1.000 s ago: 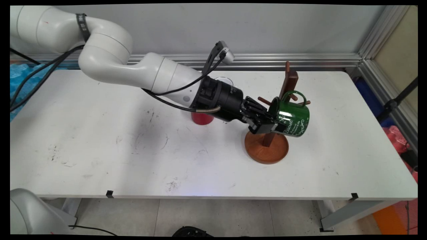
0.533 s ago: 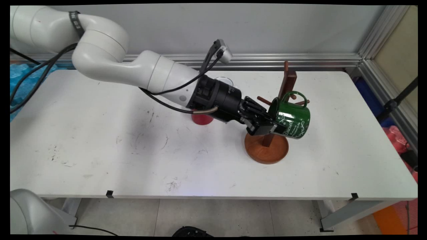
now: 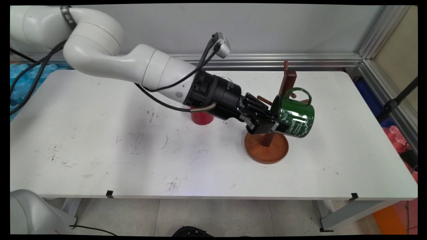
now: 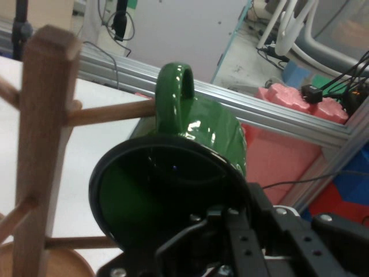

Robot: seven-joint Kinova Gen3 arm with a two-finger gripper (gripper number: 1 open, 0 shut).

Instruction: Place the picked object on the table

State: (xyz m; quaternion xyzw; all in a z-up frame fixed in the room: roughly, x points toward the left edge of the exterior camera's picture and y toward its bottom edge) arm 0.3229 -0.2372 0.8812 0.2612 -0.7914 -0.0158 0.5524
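— Grey wall at the back, white table (image 3: 100,150) scuffed with dark marks across the frame. What's your end effector doing?

— From my console, the black two-finger end effector (image 3: 271,124) sits right of centre, pinching the rim of a glossy green enamel mug with white lettering (image 3: 295,116). One finger goes inside the mug's mouth; the hand view shows that dark opening (image 4: 167,196) facing the camera.

— And the mug's position?

— Tipped on its side, off the table, above the round wooden base of the brown peg-style mug tree (image 3: 267,146). Its handle (image 4: 173,95) points up, just beside a horizontal peg (image 4: 109,112); I can't tell whether the peg is through it. I also see a red cup (image 3: 201,118) behind the wrist, partly hidden.
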